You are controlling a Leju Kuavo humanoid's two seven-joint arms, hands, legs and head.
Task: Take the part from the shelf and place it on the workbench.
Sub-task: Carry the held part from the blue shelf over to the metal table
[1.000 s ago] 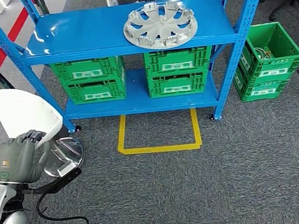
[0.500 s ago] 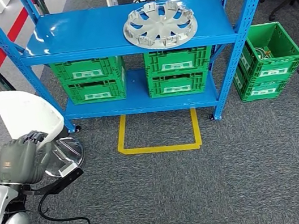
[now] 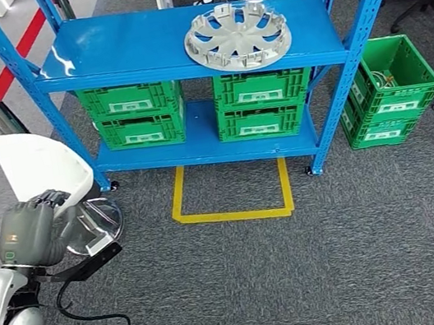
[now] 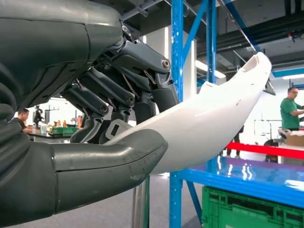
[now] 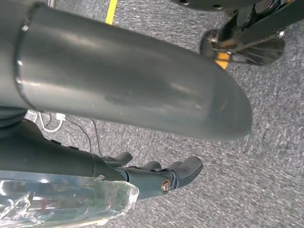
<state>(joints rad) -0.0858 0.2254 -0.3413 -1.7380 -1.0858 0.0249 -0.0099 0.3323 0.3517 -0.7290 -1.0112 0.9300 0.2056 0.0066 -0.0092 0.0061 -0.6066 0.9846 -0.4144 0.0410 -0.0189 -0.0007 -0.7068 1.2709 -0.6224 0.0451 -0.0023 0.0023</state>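
Carpet beneath part (image 3: 39, 167) in left hand (image 3: 28, 233)

Blue shelf (image 3: 120, 49): silver wheel cover (image 3: 237, 36) on top tier, right; four green crates (image 3: 134, 114) (image 3: 261, 103) on btm tier.

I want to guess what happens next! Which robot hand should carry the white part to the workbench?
Left. The left robot hand already grips the white part; the right robot hand hangs empty over the carpet.

The left hand (image 4: 71, 142) hides the near end of the white part (image 4: 211, 118); the fingers (image 4: 118, 90) cover its top edge
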